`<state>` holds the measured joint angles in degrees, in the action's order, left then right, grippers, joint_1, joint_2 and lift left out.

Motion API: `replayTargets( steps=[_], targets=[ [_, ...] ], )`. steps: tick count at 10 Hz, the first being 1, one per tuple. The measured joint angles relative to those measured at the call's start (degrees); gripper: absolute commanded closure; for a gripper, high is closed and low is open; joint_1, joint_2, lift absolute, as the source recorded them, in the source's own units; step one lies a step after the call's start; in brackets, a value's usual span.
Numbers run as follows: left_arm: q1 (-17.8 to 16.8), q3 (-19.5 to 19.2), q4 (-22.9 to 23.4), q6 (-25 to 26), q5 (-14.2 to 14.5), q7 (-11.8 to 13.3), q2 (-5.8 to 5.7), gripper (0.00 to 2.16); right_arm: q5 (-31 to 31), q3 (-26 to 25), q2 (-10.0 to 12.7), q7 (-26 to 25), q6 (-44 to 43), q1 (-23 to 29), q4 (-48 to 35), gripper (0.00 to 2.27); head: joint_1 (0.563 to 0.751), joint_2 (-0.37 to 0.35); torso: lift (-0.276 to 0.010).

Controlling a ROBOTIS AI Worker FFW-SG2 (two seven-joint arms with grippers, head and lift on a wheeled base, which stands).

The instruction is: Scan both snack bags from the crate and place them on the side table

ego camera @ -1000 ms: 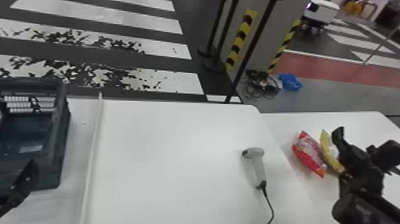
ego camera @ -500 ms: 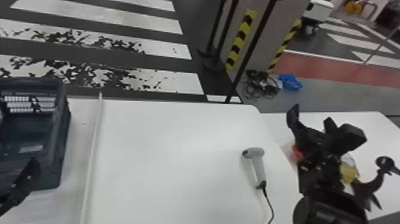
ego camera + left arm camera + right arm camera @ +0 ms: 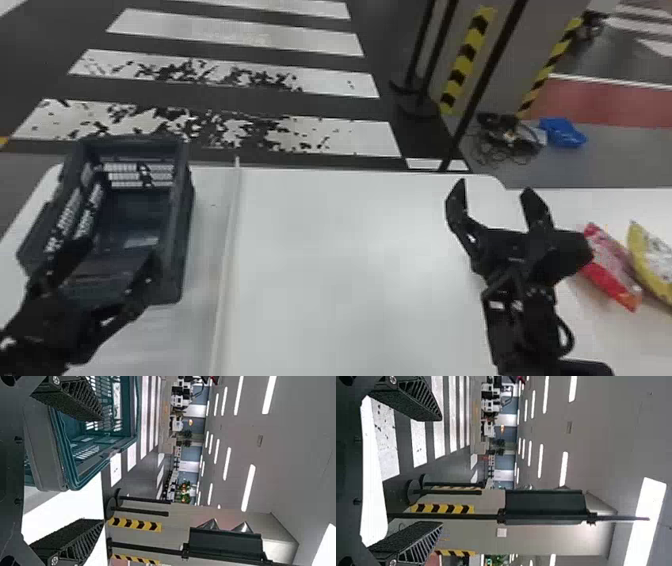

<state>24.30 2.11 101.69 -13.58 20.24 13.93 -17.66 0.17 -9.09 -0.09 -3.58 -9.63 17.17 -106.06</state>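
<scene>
Text, brands, numbers: none I can read | red snack bag [image 3: 612, 272] and yellow snack bag [image 3: 645, 262], right: markings too blurred for me | signs, far side: I see yellow-and-black warning stripes [image 3: 467, 60] on the pillar [image 3: 540, 40], white crossing bars [image 3: 235, 32] on the floor [image 3: 40, 50]

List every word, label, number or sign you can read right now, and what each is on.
No readable text.
Red snack bag: markings too unclear to read.
Yellow snack bag: markings too unclear to read.
Crate: pale patch inside, nothing legible on it.
Yellow-and-black strip: stripes, no words seen.
</scene>
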Motion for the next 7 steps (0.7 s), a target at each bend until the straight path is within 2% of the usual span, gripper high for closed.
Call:
replayTargets(
  steps=[3, 7],
  targets=[
    [0.3, 0.8, 0.7, 0.9, -0.3, -2.6, 0.58, 0.08, 5.6, 8.8, 0.0, -5.5, -3.9, 5.4, -0.1, 0.06, 0.695, -0.037, -0.095],
    [0.5, 3.2, 3.4, 5.7, -2.7, -7.6, 2.13, 0.08, 8.3, 13.7, 0.0, -8.4, -2.4, 9.5, 0.2, 0.06, 0.695, -0.013, -0.095]
  ],
)
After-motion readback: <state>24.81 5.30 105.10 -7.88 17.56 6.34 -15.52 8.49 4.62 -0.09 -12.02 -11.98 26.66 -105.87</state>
